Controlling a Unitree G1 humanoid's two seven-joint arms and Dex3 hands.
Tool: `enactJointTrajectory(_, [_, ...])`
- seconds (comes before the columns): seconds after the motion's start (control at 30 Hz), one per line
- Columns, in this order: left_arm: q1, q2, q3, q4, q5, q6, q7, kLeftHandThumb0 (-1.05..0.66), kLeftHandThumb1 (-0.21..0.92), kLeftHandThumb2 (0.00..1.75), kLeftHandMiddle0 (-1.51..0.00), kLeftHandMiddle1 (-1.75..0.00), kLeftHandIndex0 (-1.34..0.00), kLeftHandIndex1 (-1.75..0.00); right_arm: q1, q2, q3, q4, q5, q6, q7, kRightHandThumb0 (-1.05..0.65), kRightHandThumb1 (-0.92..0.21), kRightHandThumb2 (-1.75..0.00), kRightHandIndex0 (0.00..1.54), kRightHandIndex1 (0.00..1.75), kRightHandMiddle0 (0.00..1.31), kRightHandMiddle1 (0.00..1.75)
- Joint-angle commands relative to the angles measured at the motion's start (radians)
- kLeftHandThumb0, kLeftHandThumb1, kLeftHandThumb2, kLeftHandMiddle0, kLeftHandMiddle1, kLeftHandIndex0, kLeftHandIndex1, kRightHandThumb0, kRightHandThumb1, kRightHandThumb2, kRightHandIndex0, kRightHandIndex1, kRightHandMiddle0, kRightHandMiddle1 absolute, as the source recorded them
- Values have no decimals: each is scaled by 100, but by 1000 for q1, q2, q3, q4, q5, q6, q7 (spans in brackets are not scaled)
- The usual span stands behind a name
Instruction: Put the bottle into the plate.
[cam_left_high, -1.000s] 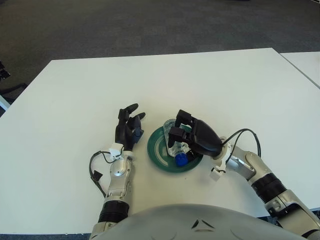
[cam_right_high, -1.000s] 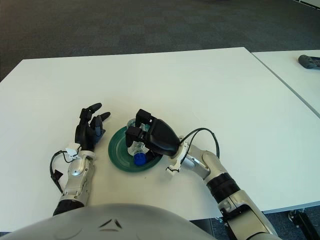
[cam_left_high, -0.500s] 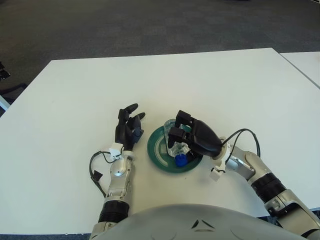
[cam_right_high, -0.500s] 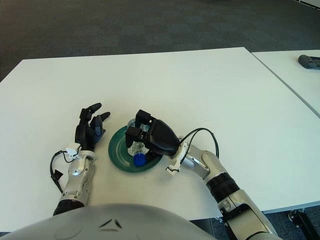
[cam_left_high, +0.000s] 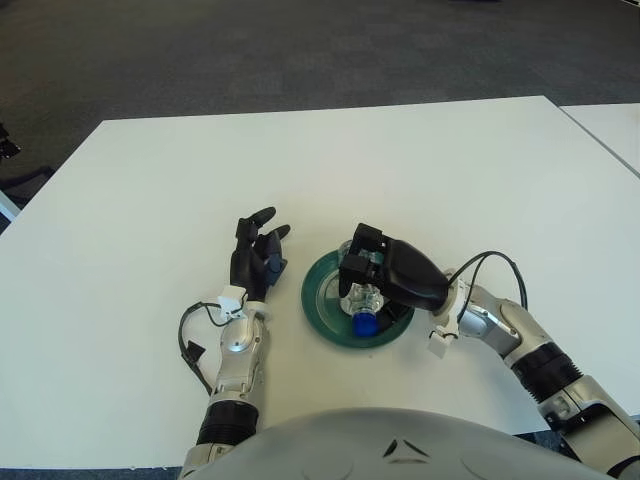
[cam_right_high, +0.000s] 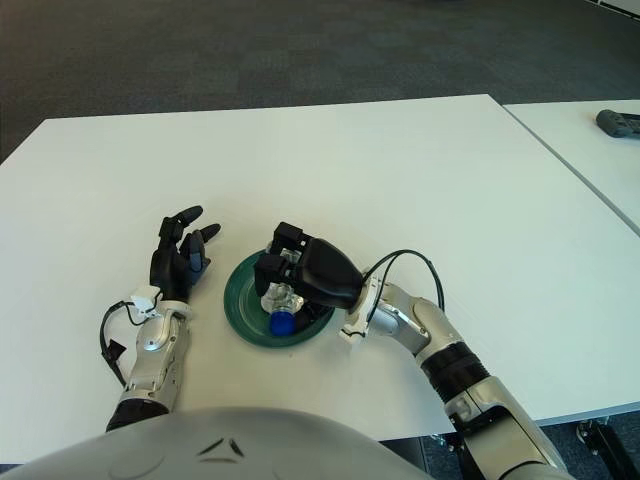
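A dark green plate (cam_left_high: 318, 300) sits on the white table, near the front edge. In it lies a clear bottle (cam_left_high: 361, 299), its blue cap (cam_left_high: 364, 324) pointing toward me. My right hand (cam_left_high: 360, 262) reaches over the plate from the right, and its black fingers (cam_left_high: 354, 268) curl around the bottle's body. My left hand (cam_left_high: 262, 235) shows just left of the plate, fingers spread, holding nothing.
A second white table (cam_left_high: 612, 124) begins at the right edge; a dark object (cam_right_high: 620, 122) lies on it. Dark carpet lies beyond the table's far edge. Thin cables loop at both wrists, one (cam_left_high: 485, 262) arching over the right wrist.
My right hand and the bottle have shifted slightly right, and the plate has slid right with them. The left hand has not moved.
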Motion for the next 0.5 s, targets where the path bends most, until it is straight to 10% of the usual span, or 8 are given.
enactJointTrajectory(0.0, [-12, -23, 1, -15, -9, 28, -3, -75, 92, 70, -47, -80, -14, -109, -20, -10, -21, -2, -4, -21, -6, -102, -91, -74, 20, 21, 1, 71])
enactJointTrajectory(0.47, [1, -24, -6, -73, -24, 108, -7, -71, 92, 74, -43, -65, -6, -103, -48, -43, -35, 7, 12, -56, 54, -105, -92, -105, 0, 0, 0, 6])
